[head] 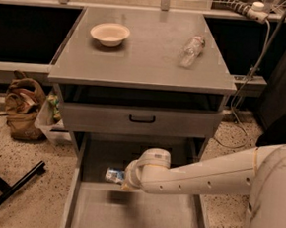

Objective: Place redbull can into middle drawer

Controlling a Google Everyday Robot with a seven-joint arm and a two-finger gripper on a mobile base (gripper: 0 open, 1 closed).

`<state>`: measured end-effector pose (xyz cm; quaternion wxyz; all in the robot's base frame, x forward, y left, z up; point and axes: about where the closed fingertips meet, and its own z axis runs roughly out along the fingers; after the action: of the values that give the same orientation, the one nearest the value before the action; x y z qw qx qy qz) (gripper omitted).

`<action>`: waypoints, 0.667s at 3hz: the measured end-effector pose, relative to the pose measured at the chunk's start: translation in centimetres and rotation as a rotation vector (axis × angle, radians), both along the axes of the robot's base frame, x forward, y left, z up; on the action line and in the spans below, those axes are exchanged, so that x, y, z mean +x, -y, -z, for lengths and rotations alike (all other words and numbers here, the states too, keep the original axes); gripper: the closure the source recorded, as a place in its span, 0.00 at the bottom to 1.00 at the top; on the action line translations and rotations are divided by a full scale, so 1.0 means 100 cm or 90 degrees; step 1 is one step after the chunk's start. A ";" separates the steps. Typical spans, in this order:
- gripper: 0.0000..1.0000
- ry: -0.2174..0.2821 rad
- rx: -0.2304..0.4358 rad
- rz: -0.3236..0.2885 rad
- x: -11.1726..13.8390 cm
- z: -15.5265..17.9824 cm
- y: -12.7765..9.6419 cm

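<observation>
Centrally, the redbull can [112,175] lies on its side in the air over the middle drawer [139,219], pinched at its right end by the gripper [121,177], whose fingers are closed on it; its skin shows silver and blue, but no lettering on it can be read. A dark shadow of the can falls on the drawer's flat grey base just beneath. The drawer stands pulled out, low walls at both sides. The white arm [202,172] reaches in from the right, a row of small dark dots along it. Above, the grey drawer front [98,117] carries a black handle [142,119]. On the cabinet top [146,67] sit a cream bowl [109,34] at left and a clear plastic bottle [191,50], lying down, at right. A brown bag [22,106] rests on the speckled floor beside the cabinet.
</observation>
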<state>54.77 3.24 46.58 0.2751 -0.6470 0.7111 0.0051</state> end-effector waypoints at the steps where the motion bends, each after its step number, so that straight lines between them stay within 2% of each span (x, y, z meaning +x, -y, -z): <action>1: 1.00 -0.019 -0.004 0.028 0.000 0.035 0.010; 2: 1.00 -0.047 0.012 0.046 -0.011 0.062 0.018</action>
<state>53.67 1.45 40.40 0.2551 -0.6176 0.7435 0.0259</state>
